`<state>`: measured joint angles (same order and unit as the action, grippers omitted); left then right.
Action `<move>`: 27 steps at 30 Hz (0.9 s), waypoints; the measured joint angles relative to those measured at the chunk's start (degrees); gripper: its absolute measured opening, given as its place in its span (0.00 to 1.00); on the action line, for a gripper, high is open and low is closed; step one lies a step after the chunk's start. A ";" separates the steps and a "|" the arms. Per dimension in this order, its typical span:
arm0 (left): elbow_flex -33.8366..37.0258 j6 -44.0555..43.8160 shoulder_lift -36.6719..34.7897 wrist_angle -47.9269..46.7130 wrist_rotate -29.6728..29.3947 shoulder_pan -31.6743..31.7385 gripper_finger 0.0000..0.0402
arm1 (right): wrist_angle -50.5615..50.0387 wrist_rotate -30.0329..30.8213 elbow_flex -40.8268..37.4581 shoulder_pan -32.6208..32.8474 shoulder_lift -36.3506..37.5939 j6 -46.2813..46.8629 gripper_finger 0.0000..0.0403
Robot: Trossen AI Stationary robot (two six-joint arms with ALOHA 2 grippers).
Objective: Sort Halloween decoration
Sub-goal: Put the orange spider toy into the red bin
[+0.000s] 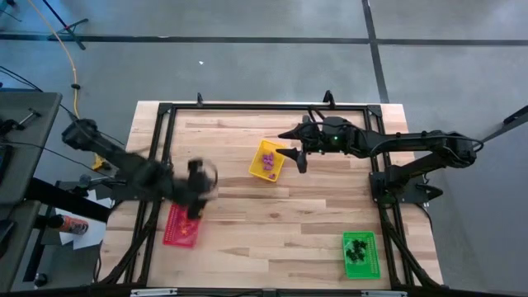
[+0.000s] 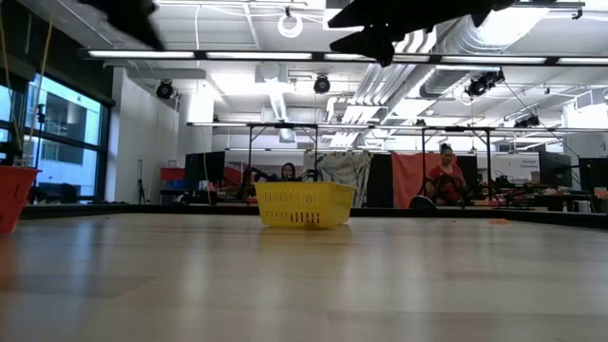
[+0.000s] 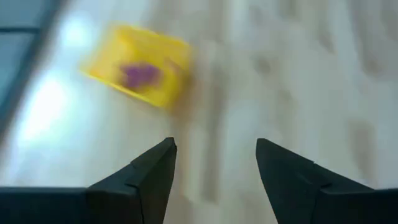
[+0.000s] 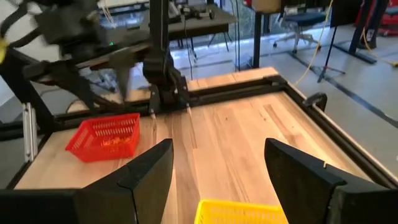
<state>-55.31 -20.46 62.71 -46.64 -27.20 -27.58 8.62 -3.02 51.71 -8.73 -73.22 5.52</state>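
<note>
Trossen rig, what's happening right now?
Sorting small trinkets by colour into trays. The left gripper is open and empty above the red tray. The right gripper hovers open beside the yellow tray, which holds purple pieces. The green tray holds dark pieces. One loose orange trinket visible on the table.

Bright ceiling strips overhead light my table point(image 1: 272, 206) evenly, throwing a soft sheen on the wood and hardly any shadow. My left arm point(image 1: 148, 173) is smeared by motion, and the yellow tray point(image 3: 140, 71) beyond my left fingers point(image 3: 146, 180) is blurred.
</note>
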 joint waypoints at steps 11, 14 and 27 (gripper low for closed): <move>7.29 16.51 -0.14 48.78 14.79 31.28 0.53 | 4.00 -1.92 0.01 0.04 0.69 0.31 0.62; 8.25 16.90 1.94 59.43 19.26 33.42 0.53 | 4.71 -2.98 -0.01 0.13 1.07 1.12 0.62; 8.27 19.11 4.00 64.22 25.49 33.56 0.53 | 8.88 -4.08 0.01 0.15 1.76 1.53 0.62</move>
<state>-47.05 -1.35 66.72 17.58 -1.72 5.98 17.50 -7.11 51.72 -8.58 -71.46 7.05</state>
